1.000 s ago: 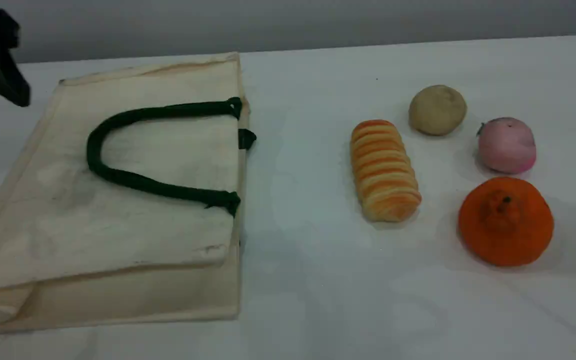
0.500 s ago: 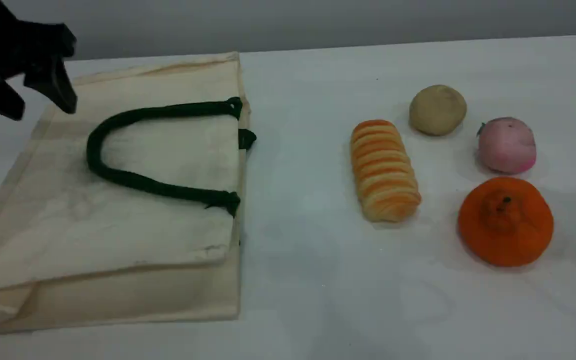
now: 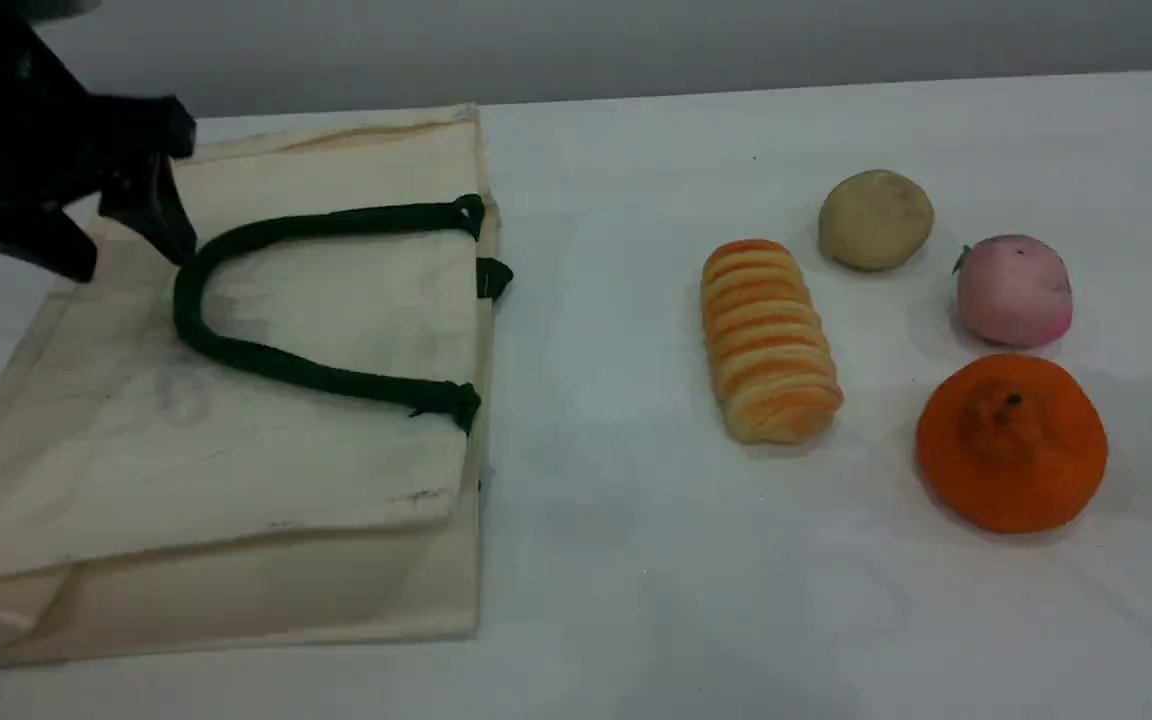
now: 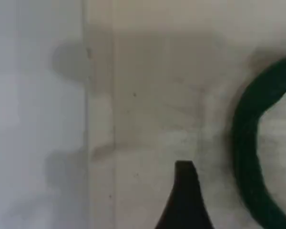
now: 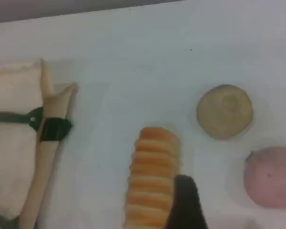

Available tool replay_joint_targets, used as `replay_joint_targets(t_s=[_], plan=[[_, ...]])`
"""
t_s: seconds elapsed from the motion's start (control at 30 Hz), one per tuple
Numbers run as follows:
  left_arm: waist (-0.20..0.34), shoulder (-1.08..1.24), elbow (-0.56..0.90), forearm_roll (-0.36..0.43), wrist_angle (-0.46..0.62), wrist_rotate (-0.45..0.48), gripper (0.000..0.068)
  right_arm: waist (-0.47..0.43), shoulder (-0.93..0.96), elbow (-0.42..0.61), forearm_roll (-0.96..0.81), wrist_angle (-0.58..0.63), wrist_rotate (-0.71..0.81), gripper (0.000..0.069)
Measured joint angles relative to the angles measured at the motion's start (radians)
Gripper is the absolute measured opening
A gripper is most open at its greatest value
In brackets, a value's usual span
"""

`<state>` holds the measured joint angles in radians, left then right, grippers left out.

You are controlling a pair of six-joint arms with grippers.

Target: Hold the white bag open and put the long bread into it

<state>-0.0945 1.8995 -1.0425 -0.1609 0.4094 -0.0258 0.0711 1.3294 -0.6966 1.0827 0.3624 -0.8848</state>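
The white bag lies flat on the table's left half, its mouth facing right. Its dark green handle is folded back over the top panel. My left gripper hangs open over the bag's far left part, just left of the handle's bend. In the left wrist view one fingertip shows above the bag's fabric, left of the handle. The long bread lies right of the bag. My right gripper is outside the scene view. Its fingertip hovers beside the long bread, holding nothing.
A beige ball, a pink peach-like fruit and an orange fruit sit close to the right of the bread. A strip of bare white table separates the bag's mouth from the bread.
My left gripper has come in from the left edge, moving right and slightly down over the bag's far corner to the handle's bend. Bag, bread and fruits have not moved.
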Motion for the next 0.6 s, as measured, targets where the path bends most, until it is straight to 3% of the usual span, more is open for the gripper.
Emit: replay_joint_targets(t_s=[0.4, 0.6], plan=[[0.000, 0.084, -0.031, -0.038, -0.033, 0.026, 0.0495, 0.000, 0.000, 0.000, 0.018, -0.004, -0.004, 0.0469], [-0.032, 0.117, -0.040, -0.058, -0.060, 0.079, 0.0495, 0.000, 0.000, 0.000, 0.019, -0.003, -0.015, 0.0469]])
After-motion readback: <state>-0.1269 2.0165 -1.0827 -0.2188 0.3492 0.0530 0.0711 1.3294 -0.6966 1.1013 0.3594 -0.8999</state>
